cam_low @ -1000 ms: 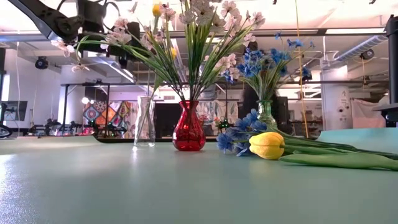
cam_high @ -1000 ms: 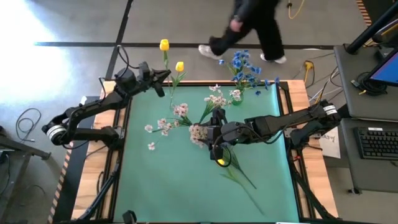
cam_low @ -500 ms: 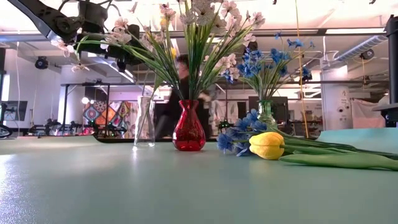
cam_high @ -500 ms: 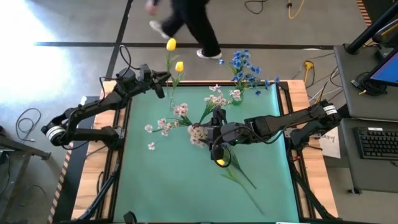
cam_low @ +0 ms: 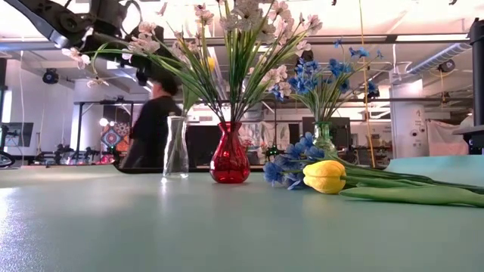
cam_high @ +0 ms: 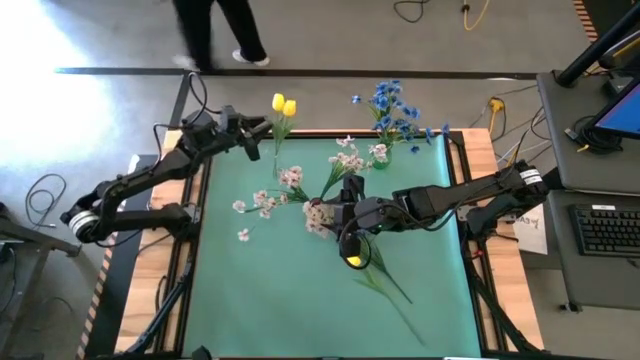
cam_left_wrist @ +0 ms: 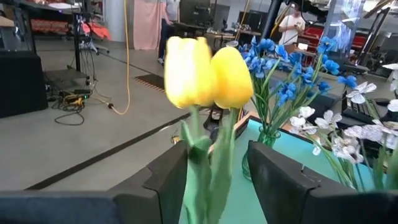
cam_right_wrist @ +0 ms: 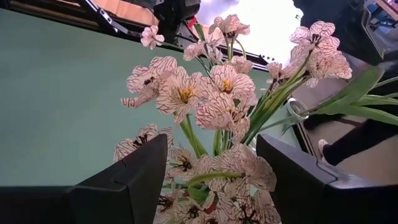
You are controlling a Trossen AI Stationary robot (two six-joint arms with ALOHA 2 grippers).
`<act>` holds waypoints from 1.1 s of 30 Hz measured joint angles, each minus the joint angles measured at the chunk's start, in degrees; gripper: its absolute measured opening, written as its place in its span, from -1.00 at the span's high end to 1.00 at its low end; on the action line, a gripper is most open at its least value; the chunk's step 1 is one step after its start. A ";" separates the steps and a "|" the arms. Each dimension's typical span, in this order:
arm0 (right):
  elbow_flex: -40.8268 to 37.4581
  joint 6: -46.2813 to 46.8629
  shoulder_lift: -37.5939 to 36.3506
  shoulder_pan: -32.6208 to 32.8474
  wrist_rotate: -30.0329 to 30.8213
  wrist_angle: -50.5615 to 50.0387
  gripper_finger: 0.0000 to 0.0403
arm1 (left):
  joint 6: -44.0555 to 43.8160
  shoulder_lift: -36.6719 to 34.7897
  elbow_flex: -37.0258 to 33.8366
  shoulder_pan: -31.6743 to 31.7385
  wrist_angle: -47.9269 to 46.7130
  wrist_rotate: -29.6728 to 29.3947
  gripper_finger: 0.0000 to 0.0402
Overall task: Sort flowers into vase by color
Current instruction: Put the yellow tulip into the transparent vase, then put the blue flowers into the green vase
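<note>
Two yellow tulips (cam_high: 283, 103) stand with their stems down in a clear vase (cam_low: 175, 147) near the table's far edge. My left gripper (cam_high: 262, 128) is open beside them, and both stems pass between its fingers (cam_left_wrist: 217, 162). Pinkish-white blossoms (cam_high: 340, 160) fill the red vase (cam_low: 229, 155). Blue flowers (cam_high: 392, 110) stand in a third vase (cam_low: 324, 140). My right gripper (cam_high: 345, 235) is open at mid-table, its fingers on either side of a blossom cluster (cam_right_wrist: 211, 118). A third yellow tulip (cam_high: 352, 260) lies flat on the mat, with a blue spray (cam_low: 291, 165) beside it. My left gripper comes level from the table's left side at the tulip stems. One blurred stem (cam_left_wrist: 198, 174) runs right beside one finger (cam_left_wrist: 168, 180). Whether it touches that finger I cannot tell.
The green mat (cam_high: 270, 300) covers the table, with free room on its near and left parts. The lying tulip's long stem and leaves (cam_high: 390, 295) stretch toward the near right. A person (cam_high: 215, 30) walks on the floor beyond the far edge.
One tulip head has come down from well above the other and now sits level beside it, its stem sliding down toward the clear vase. My left arm has drawn slightly toward the table's near side. The person beyond the far edge has walked leftward.
</note>
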 joint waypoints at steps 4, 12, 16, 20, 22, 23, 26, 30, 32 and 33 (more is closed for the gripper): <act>0.00 0.02 0.00 0.00 -0.02 -1.19 -0.19 | 0.00 -4.45 0.00 -0.04 -6.18 0.00 0.21; 0.00 1.99 -1.98 0.20 -0.13 -5.23 -0.19 | -1.56 -15.96 0.00 -1.69 -18.75 2.48 0.21; 0.02 4.08 -5.07 0.37 -0.02 -6.04 -0.19 | -3.38 -20.32 0.00 -5.13 -19.18 3.02 0.21; 0.02 7.94 -7.50 0.39 -0.20 -8.19 -0.19 | -4.97 -23.47 0.00 -10.83 -19.26 3.08 0.21; 0.02 11.69 -8.80 0.38 -0.14 -10.74 -0.19 | -5.06 -24.45 0.00 -14.37 -19.55 3.07 0.21; 0.02 13.64 -9.46 0.37 -0.20 -12.55 -0.19 | -5.27 -24.69 0.00 -16.13 -19.88 2.78 0.21; 0.02 19.86 -10.41 0.45 -0.81 -17.91 -0.19 | -6.41 -25.08 0.00 -21.50 -22.17 -0.29 0.21; 0.02 27.47 -11.05 0.90 -3.61 -24.74 -0.19 | -7.14 -25.10 0.00 -27.69 -26.91 -5.76 0.21; 0.02 30.39 -11.05 1.43 -4.77 -27.87 -0.19 | -8.25 -25.08 0.00 -30.26 -29.65 -8.27 0.21; 0.02 31.65 -10.88 1.75 -5.21 -29.17 -0.19 | -9.09 -25.11 0.00 -31.33 -30.96 -9.04 0.21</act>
